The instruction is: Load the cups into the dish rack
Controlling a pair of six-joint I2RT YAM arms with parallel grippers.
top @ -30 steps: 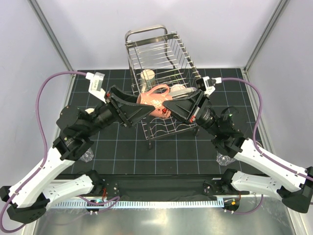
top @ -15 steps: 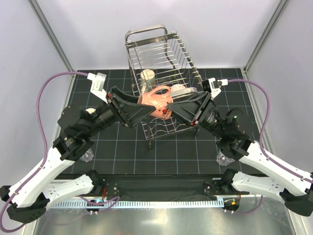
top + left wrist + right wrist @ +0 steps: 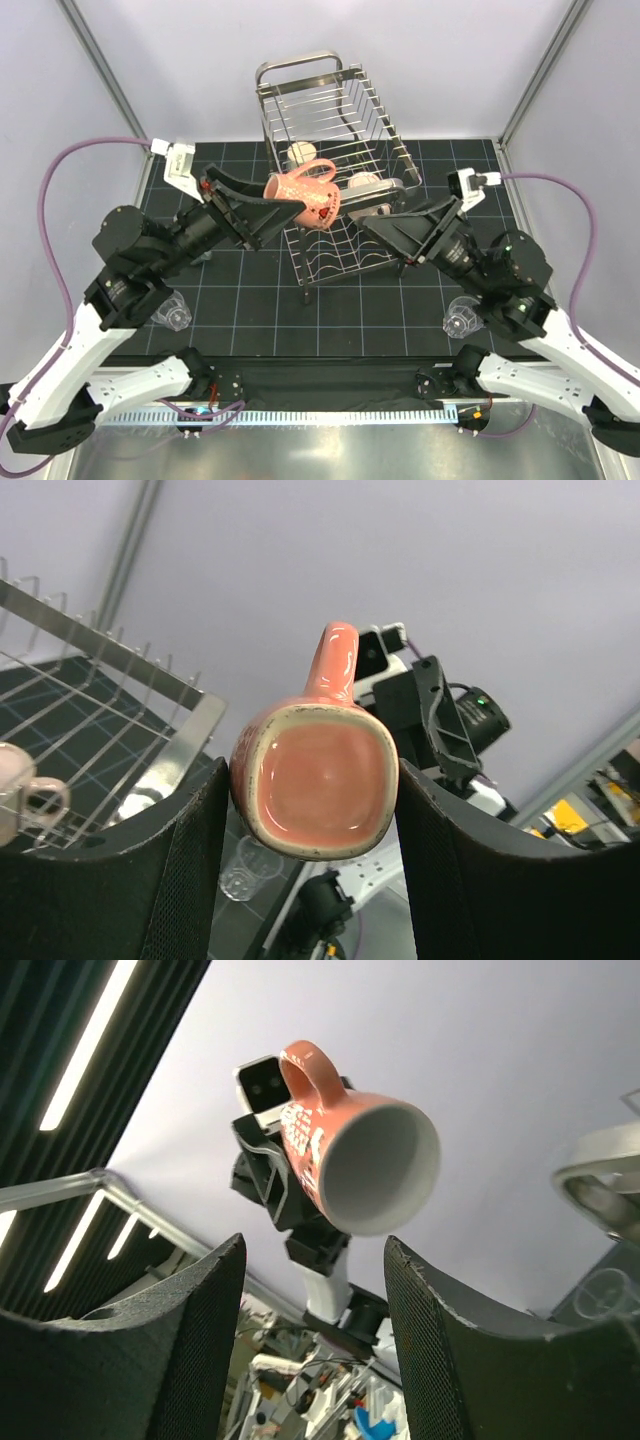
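Observation:
My left gripper (image 3: 283,203) is shut on a salmon pink mug (image 3: 312,198), held in the air over the front left part of the dish rack (image 3: 335,110). In the left wrist view the mug's base (image 3: 318,792) sits pressed between both pads, handle pointing up. My right gripper (image 3: 378,228) is open and empty, a short way right of the mug. From the right wrist the mug (image 3: 360,1150) shows its open mouth, well beyond the spread fingers (image 3: 200,1330). A cream mug (image 3: 301,152) and another pale cup (image 3: 365,183) sit in the rack.
Two clear glass tumblers stand on the black gridded mat, one near the left arm (image 3: 172,315) and one near the right arm (image 3: 461,321). In the left wrist view the rack's steel rim (image 3: 120,660) lies left of the held mug. Enclosure posts stand at the back corners.
The right gripper has opened, let go of the pink mug and drawn back to the right. The left gripper, still holding the mug, has carried it slightly up and left.

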